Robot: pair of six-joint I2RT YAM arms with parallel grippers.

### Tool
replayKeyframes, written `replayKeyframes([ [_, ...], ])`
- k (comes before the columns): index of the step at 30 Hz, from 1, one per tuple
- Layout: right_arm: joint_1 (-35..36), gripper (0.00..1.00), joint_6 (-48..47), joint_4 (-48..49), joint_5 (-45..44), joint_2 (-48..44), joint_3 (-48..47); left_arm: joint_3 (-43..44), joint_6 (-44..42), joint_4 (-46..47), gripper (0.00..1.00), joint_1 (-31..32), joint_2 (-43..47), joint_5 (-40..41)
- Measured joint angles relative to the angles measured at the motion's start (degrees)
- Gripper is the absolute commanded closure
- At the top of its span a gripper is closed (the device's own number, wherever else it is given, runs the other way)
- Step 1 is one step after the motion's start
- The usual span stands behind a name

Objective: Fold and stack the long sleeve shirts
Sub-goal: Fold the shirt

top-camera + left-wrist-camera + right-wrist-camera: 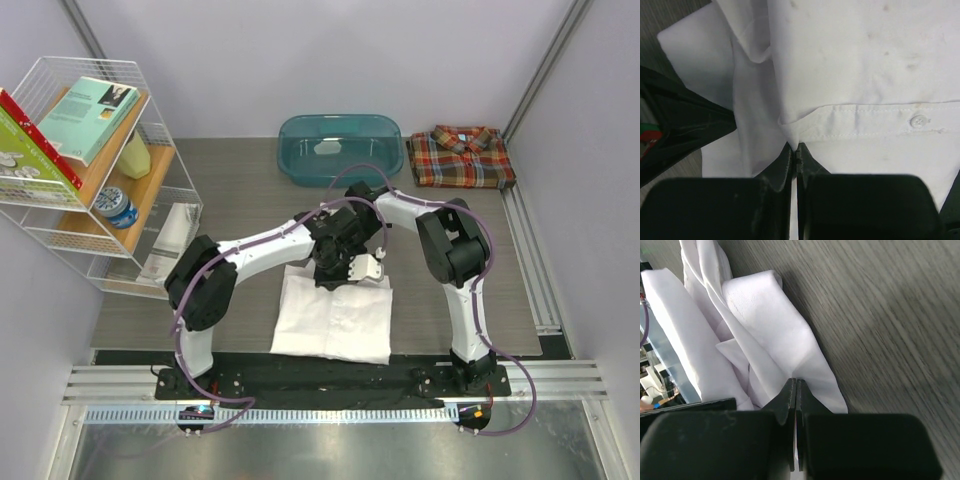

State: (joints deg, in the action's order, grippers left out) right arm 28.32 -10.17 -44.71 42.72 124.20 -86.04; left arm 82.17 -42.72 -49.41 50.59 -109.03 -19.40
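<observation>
- the white shirt (335, 320) lies on the tabletop (240, 190) close to the arm bases, already narrowed to a rough rectangle with its far edge bunched.
- the left pincer (795, 147) is clamped together on a fold of that shirt just below the buttoned placket, with one button (918, 120) in view off to the side.
- the right pincer (796, 385) is likewise closed on white cloth, gripping a creased layer near the shirt's edge; loose folds trail away from it across the wood grain.
- in the overhead view both pincers sit side by side at the far edge of the white shirt, so the step in hand looks like adjusting the cloth at the middle of that edge, pulling it away from the arm bases.
- to do it well, straighten the far edge so the middle does not stay bunched, and lay it down flat before letting go.
- the main risk is a grip that catches only the top layer, which would drag the fold askew.
- farther back, the plaid shirt (462, 157) rests folded at the far right, well apart, just beside the teal tub (290, 150); it looks like the place to stack.
</observation>
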Motion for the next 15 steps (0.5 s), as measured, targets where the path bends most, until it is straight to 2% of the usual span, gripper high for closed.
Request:
replayKeyframes([
  [15, -0.02, 0.98, -1.57, -0.13, 0.5, 0.0, 0.0, 4.17, -2.91, 0.87, 1.0, -4.66, 0.0, 3.48],
])
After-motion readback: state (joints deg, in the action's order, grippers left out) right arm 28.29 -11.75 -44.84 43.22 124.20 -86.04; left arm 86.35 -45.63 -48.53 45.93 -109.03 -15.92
